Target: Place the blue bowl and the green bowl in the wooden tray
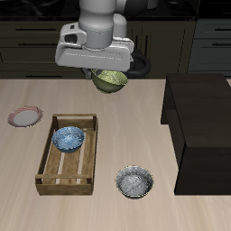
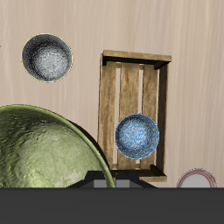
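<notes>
In the exterior view our gripper (image 1: 109, 76) hangs high above the table, closed on the rim of the green bowl (image 1: 110, 80); the wooden tray (image 1: 54, 177) lies below it and nearer the table's front edge, with the blue bowl (image 1: 68, 138) already inside, toward the tray end closest to the gripper; we judge the main risk is lowering onto that occupied end and knocking bowl against bowl, or catching the tray wall; the grey speckled bowl (image 1: 134, 182) and the pink-rimmed plate (image 1: 24, 116) sit outside the tray.

In the wrist view the green bowl (image 2: 44, 149) fills the space under the fingers; the tray (image 2: 108, 114) holds only the blue bowl (image 2: 137, 136); its other end is free; the grey bowl (image 2: 47, 57) stands apart.
</notes>
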